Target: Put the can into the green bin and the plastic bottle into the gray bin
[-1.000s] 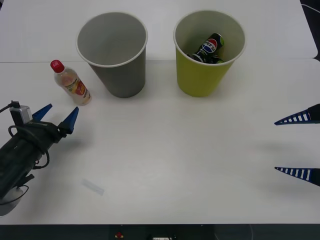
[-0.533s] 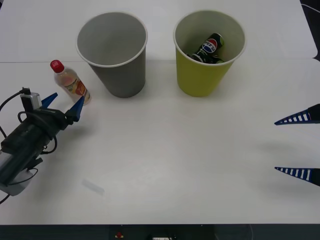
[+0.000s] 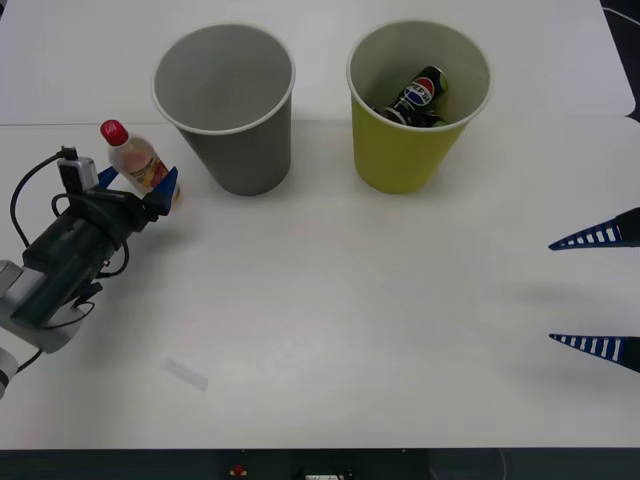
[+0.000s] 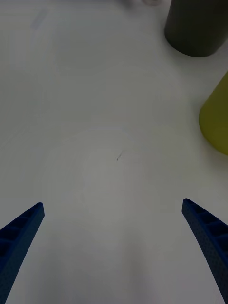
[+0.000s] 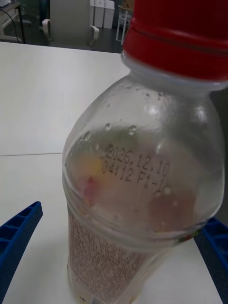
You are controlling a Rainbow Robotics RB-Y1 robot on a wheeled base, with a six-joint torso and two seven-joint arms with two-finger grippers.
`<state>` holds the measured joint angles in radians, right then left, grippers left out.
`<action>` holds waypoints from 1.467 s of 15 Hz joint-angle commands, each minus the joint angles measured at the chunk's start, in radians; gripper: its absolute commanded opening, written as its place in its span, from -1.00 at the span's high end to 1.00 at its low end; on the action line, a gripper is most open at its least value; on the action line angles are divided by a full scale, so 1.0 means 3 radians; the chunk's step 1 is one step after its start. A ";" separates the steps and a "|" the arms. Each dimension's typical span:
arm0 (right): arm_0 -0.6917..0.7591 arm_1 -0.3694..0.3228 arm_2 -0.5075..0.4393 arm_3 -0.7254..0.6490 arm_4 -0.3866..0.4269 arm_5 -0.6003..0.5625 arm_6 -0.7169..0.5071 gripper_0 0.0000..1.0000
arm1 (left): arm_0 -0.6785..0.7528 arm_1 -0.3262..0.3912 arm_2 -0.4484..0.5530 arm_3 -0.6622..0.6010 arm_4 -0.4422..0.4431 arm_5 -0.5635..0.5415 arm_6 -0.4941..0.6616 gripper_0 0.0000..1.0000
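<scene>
Step in hand is the bottle pickup: small dark can [image 3: 419, 95] lies inside yellow-green paper-cup bin [image 3: 405, 160]; left gripper [image 3: 137, 185], fingers spread unclenched, straddles upright clear red-capped plastic bottle [image 3: 140, 165] beside gray paper-cup bin [image 3: 245, 150]; next it must clamp and lift; right gripper [image 3: 596, 292] idles, spread.

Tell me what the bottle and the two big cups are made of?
The plastic bottle looks like clear, shiny plastic: you can see through it, droplets cling inside, and its red cap looks smooth. The gray bin and green bin look like matte paper, like giant paper cups with rolled white rims, though that is a guess. The left claw sits open around the bottle.
</scene>
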<state>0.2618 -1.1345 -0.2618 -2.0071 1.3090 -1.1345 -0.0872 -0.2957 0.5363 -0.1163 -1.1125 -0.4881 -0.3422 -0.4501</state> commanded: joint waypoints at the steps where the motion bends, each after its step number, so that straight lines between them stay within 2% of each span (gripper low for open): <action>1: 0.0000 0.0000 0.0000 0.0000 0.0000 0.0000 0.0000 -1.00 | -0.0150 -0.0023 -0.0027 0.0134 -0.0009 0.0011 -0.0013 -1.00; 6: 0.0000 0.0000 0.0000 0.0000 0.0000 0.0000 0.0000 -1.00 | -0.0155 -0.0023 -0.0027 0.0139 -0.0045 0.0016 -0.0013 -1.00; 7: 0.0000 0.0000 0.0000 0.0000 0.0000 0.0000 0.0000 -1.00 | -0.0155 -0.0018 -0.0027 0.0139 -0.0045 0.0016 -0.0013 -0.69; 8: 0.0000 0.0000 0.0000 0.0000 0.0000 0.0000 0.0000 -1.00 | -0.0155 -0.0018 -0.0027 0.0139 -0.0045 0.0016 -0.0013 0.05; 9: 0.0000 0.0000 0.0000 0.0000 0.0000 0.0000 0.0000 -1.00 | -0.0150 -0.0018 -0.0027 0.0139 -0.0045 0.0016 -0.0013 0.93; 10: 0.0000 0.0000 0.0000 0.0000 0.0000 0.0000 0.0000 -1.00 | -0.0155 -0.0018 -0.0021 0.0139 -0.0055 0.0016 -0.0018 1.00; 15: 0.0000 0.0000 0.0000 0.0000 0.0000 0.0000 0.0000 -1.00 | -0.0129 -0.0018 -0.0001 0.0139 -0.0117 -0.0025 -0.0013 1.00; 18: 0.0000 0.0000 0.0000 0.0000 0.0000 0.0000 0.0000 -1.00 | -0.0042 0.0023 0.0091 0.0134 -0.0203 -0.0204 0.0028 1.00; 20: 0.0000 0.0000 0.0000 0.0000 0.0000 0.0000 0.0000 -1.00 | 0.0040 0.0074 0.0168 0.0083 -0.0347 -0.0311 0.0089 1.00; 22: 0.0000 0.0000 0.0000 0.0000 0.0000 0.0000 0.0000 -1.00 | 0.0213 0.0130 0.0250 -0.0162 -0.0653 -0.0317 0.0467 1.00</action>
<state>0.2618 -1.1345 -0.2618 -2.0071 1.3090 -1.1345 -0.0872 -0.2531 0.5684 -0.0539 -1.1301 -0.6450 -0.4356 -0.3558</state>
